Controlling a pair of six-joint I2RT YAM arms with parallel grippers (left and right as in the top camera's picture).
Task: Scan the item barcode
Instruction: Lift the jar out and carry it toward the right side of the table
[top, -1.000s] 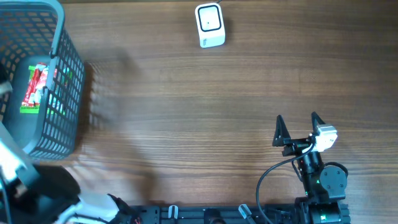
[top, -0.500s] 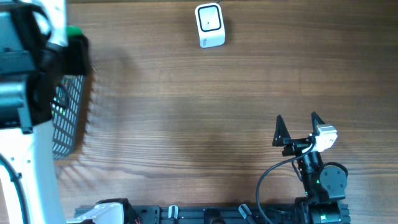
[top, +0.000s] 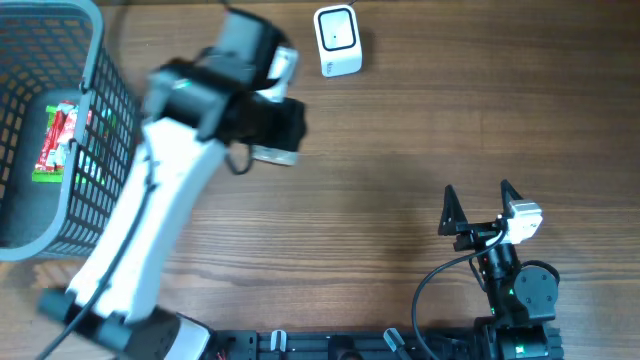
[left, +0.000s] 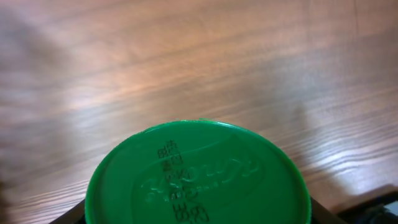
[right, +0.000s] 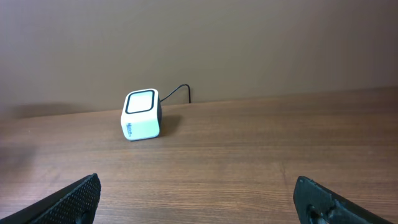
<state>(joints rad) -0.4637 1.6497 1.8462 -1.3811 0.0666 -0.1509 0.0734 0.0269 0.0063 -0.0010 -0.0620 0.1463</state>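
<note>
One scanner (top: 337, 40), far edge. One basket (top: 108, 130), one packet (top: 55, 140) inside. Left pincer (left: 199, 214) clamps one green-lidded jar (left: 198, 168); right pincer (top: 478, 190) apart.

We note: brown wooden table (top: 400, 150), smooth grain, soft sheen. Green round plastic lid (left: 198, 177), glossy, embossed. White plastic cube scanner (top: 337, 40) at 12 o'clock, smooth. Grey plastic mesh basket (top: 110, 130) at 10 o'clock, matt.

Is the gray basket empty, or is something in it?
Not empty. The overhead view shows a red and green packet lying on the floor of the gray basket.
</note>
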